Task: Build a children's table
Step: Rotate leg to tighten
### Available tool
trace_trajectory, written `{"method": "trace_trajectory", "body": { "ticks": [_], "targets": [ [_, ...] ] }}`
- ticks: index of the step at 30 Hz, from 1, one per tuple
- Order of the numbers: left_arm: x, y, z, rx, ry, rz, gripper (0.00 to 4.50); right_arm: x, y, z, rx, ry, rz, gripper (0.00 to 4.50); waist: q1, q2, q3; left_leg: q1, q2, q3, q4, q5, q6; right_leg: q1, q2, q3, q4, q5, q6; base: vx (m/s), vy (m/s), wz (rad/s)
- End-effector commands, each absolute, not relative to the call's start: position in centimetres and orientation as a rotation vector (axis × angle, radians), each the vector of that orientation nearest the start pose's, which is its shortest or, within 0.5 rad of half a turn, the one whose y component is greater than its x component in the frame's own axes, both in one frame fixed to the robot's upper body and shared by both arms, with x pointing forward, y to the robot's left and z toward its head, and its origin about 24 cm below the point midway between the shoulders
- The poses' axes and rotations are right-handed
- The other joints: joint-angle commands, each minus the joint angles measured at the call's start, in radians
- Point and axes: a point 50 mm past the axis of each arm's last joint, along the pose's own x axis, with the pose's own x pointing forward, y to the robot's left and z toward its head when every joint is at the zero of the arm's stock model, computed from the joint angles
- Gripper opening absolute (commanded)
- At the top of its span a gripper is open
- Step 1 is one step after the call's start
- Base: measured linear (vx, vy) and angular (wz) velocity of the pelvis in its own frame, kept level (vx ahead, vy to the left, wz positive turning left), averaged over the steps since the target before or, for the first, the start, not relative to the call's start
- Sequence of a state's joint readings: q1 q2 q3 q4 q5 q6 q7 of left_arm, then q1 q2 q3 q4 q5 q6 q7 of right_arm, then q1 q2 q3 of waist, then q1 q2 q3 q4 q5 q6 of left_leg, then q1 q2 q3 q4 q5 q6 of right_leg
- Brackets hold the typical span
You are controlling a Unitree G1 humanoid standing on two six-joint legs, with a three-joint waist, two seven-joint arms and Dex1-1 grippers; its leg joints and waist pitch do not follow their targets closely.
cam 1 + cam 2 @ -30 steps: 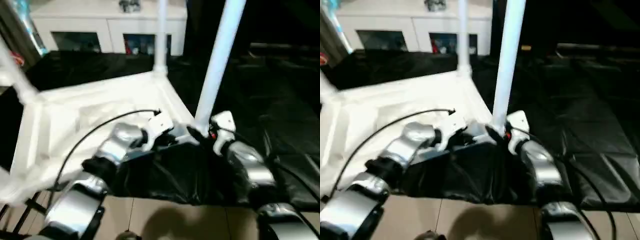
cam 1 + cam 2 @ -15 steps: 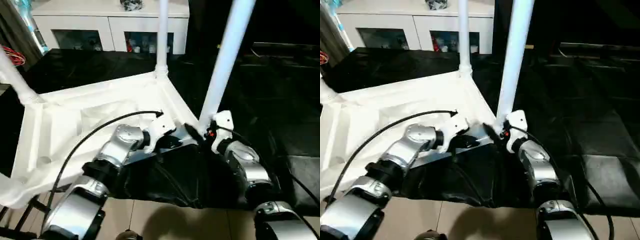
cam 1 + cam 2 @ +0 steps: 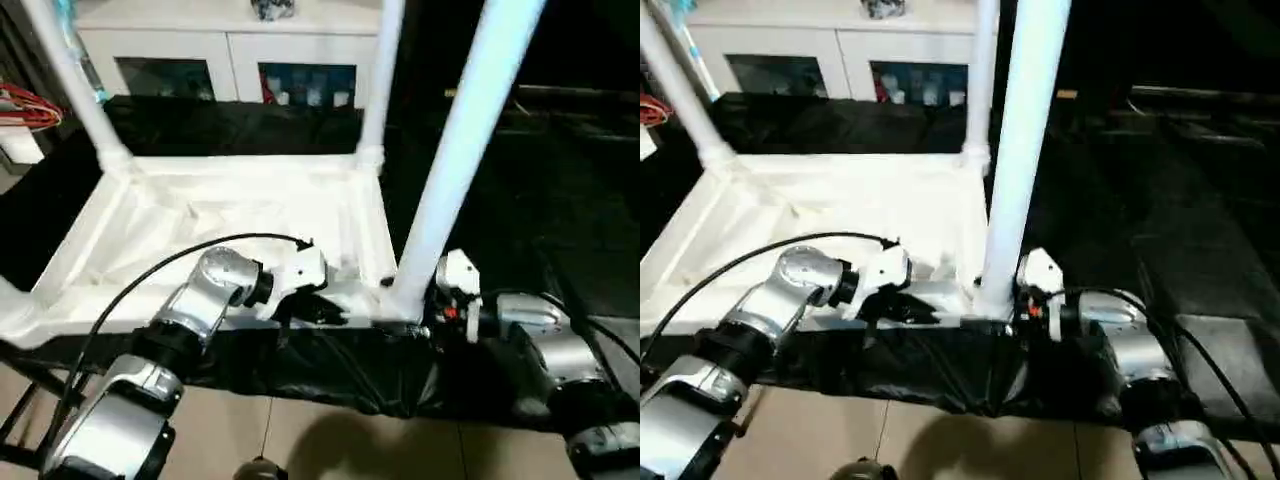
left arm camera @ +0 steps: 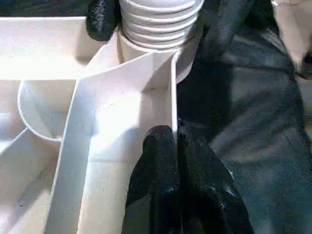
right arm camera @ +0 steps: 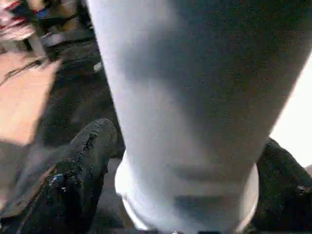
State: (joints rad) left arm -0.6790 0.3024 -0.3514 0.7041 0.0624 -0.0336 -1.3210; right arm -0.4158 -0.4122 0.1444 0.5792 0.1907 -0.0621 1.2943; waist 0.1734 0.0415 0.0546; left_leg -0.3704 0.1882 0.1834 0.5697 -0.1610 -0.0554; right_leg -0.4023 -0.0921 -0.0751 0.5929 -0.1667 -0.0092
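At the upturned tabletop's [image 3: 230, 215] near corner, the right hand [image 3: 425, 305] straddles the seated leg [image 3: 450, 170] (fingers spread); left hand [image 4: 170, 161], pinched together, braces the rim. Keep the leg vertical.

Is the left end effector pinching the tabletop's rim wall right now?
Yes, the left end effector is shut on the tabletop rim wall.

You see a white cabinet [image 3: 230, 55] with dark glass doors at the back, black sheeting [image 3: 560, 200] spread in front of it, red cables [image 3: 25, 105] beside its left end.
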Motion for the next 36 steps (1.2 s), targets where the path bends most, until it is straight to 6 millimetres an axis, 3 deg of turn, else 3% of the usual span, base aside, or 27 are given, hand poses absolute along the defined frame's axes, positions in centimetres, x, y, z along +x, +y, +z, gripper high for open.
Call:
{"method": "trace_trajectory", "body": {
  "ticks": [1,7,10,15,20,22,23,25,26,30,36],
  "targets": [
    [32.1,10.4,6.2,0.541,0.398,-1.576,0.0,27.8,-16.5,2.9,-0.175,0.333,1.398,3.51,0.001,-0.011,-0.067,0.01,0.048,-0.016,-0.066,-0.29,0.064,0.046,-0.067,0.043,-0.075,-0.304,-0.212,0.0,0.0,0.0],
    [32.1,10.6,6.3,0.546,0.404,-1.589,0.0,27.6,-16.1,2.8,-0.149,0.342,1.414,2.96,0.004,-0.01,-0.068,0.01,0.048,-0.018,-0.067,-0.296,0.052,0.046,-0.069,0.043,-0.074,-0.32,-0.209,0.0,0.0,0.0],
    [32.1,10.7,6.2,0.547,0.408,-1.597,0.0,27.3,-16.0,2.7,-0.134,0.348,1.421,2.84,0.006,-0.01,-0.069,0.011,0.048,-0.017,-0.065,-0.285,0.056,0.045,-0.067,0.043,-0.072,-0.288,-0.216,0.0,0.0,0.0],
    [32.1,10.5,6.0,0.524,0.406,-1.592,0.0,26.8,-15.8,2.1,-0.093,0.36,1.408,2.8,0.009,-0.007,-0.068,0.012,0.048,-0.017,-0.066,-0.295,0.053,0.045,-0.069,0.043,-0.075,-0.309,-0.212,0.0,0.0,0.0],
    [32.6,9.9,6.1,0.471,0.39,-1.504,0.0,27.7,-15.4,1.6,-0.027,0.316,1.229,2.79,0.012,-0.009,-0.063,0.014,0.047,-0.019,-0.071,-0.335,0.029,0.042,-0.072,0.043,-0.082,-0.4,-0.187,0.0,0.0,0.0],
    [33.1,9.3,6.0,0.453,0.381,-1.431,0.0,28.9,-15.2,1.2,-0.019,0.304,1.057,2.79,0.009,-0.007,-0.06,0.019,0.045,-0.021,-0.073,-0.356,0.013,0.037,-0.073,0.043,-0.089,-0.451,-0.171,0.0,0.0,0.0],
    [33.3,9.1,6.0,0.453,0.38,-1.407,0.0,29.3,-15.1,1.1,-0.021,0.299,0.994,2.79,0.0,-0.006,-0.059,0.022,0.044,-0.025,-0.074,-0.38,-0.006,0.033,-0.076,0.041,-0.091,-0.489,-0.165,0.0,0.0,0.0],
    [33.8,7.9,5.9,0.449,0.365,-1.319,0.0,30.6,-14.5,0.5,-0.004,0.301,0.801,2.78,-0.017,-0.008,-0.057,0.016,0.041,-0.029,-0.079,-0.386,-0.018,0.038,-0.075,0.037,-0.095,-0.519,-0.142,0.0,0.0,0.0],
    [33.9,7.7,5.9,0.445,0.363,-1.304,0.0,30.8,-14.3,0.4,-0.001,0.302,0.77,2.78,-0.024,-0.006,-0.058,0.019,0.039,-0.03,-0.078,-0.396,-0.019,0.036,-0.075,0.036,-0.099,-0.531,-0.136,0.0,0.0,0.0],
    [34.5,6.3,6.0,0.42,0.354,-1.18,0.0,31.9,-13.3,0.0,-0.007,0.326,0.577,2.78,-0.037,-0.004,-0.062,0.016,0.037,-0.026,-0.076,-0.369,-0.008,0.038,-0.069,0.04,-0.094,-0.448,-0.156,0.0,0.0,0.0],
    [34.5,4.6,5.9,0.414,0.331,-1.097,0.0,32.5,-11.9,-0.3,-0.002,0.303,0.438,2.78,-0.034,-0.005,-0.07,0.011,0.036,-0.02,-0.069,-0.303,0.018,0.043,-0.064,0.042,-0.08,-0.303,-0.186,0.0,0.0,0.0]
  ]
}}
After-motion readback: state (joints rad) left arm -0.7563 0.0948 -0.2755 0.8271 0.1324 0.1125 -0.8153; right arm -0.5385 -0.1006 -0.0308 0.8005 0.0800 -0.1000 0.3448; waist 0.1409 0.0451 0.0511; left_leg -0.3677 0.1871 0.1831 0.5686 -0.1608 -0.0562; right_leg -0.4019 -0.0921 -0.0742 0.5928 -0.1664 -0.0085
